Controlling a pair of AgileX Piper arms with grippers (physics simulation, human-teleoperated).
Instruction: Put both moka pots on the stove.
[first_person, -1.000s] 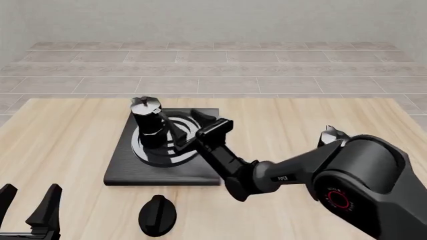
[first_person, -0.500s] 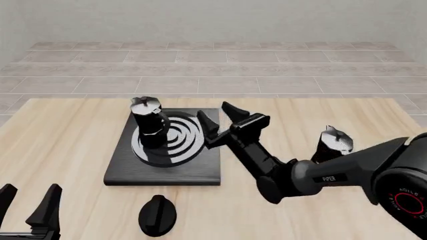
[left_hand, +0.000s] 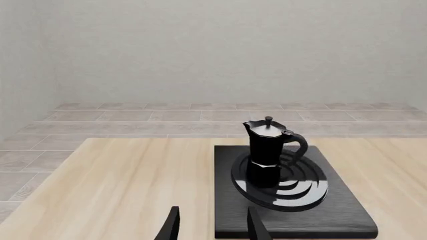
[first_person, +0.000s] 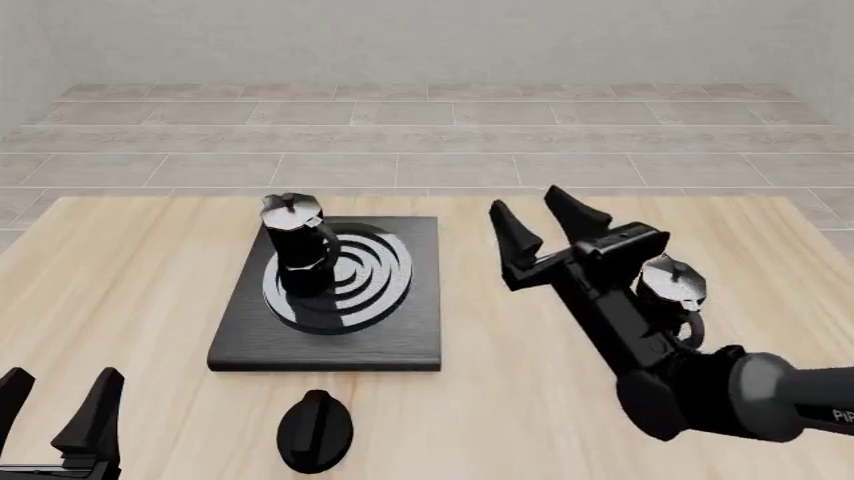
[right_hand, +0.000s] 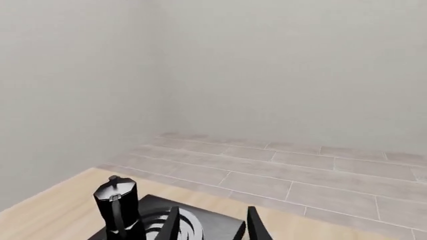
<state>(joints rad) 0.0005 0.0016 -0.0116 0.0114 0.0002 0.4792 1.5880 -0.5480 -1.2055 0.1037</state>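
Observation:
One moka pot (first_person: 296, 245) stands upright on the ring burner of the black stove (first_person: 400, 335); it also shows in the left wrist view (left_hand: 269, 152) and the right wrist view (right_hand: 115, 205). The second moka pot (first_person: 671, 290) stands on the table to the right, partly behind my right arm. My right gripper (first_person: 541, 230) is open and empty, raised between the stove and that second pot. My left gripper (first_person: 60, 405) is open and empty, low at the near left edge of the table.
A flat black oval knob (first_person: 315, 430) lies on the table just in front of the stove. The wooden table (first_person: 120, 290) ends at a tiled floor and a plain wall behind.
My right gripper has pulled away from the pot on the stove, moved right and risen. The pot stays on the burner. The left arm has not moved.

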